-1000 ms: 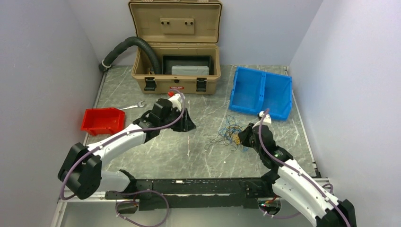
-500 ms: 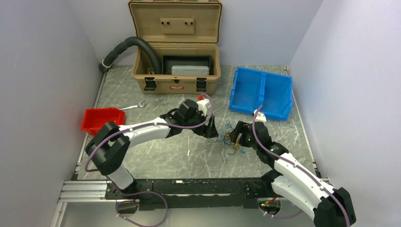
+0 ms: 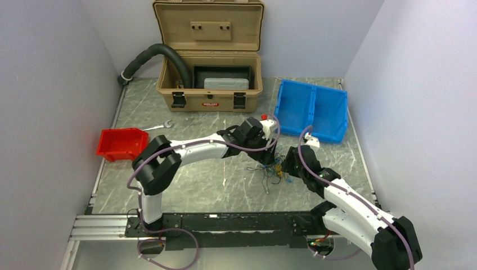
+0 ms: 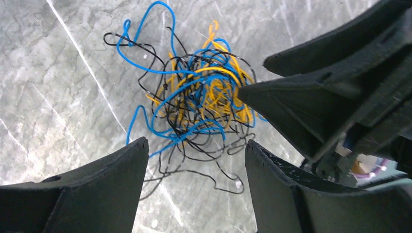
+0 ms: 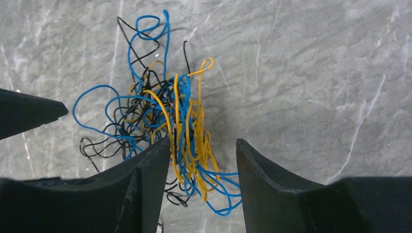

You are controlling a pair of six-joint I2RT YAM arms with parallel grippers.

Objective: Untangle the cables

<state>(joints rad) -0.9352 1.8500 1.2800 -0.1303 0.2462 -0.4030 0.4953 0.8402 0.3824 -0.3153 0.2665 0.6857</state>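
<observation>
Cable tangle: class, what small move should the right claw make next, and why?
Probably close the right claw on the yellow strands: it is open with them between its fingers, and the open left claw hovers over the tangle.

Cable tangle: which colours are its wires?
The tangle is blue, orange-yellow and black; left wrist view shows it best.

From overhead the cable tangle (image 3: 274, 167) is too small to follow strand by strand, and the left hand (image 3: 269, 151) and right hand (image 3: 288, 163) cover parts of it. In the left wrist view the right hand's fingers (image 4: 301, 107) hide the tangle's right edge; each wrist view cuts its own fingers off at the bottom.
</observation>
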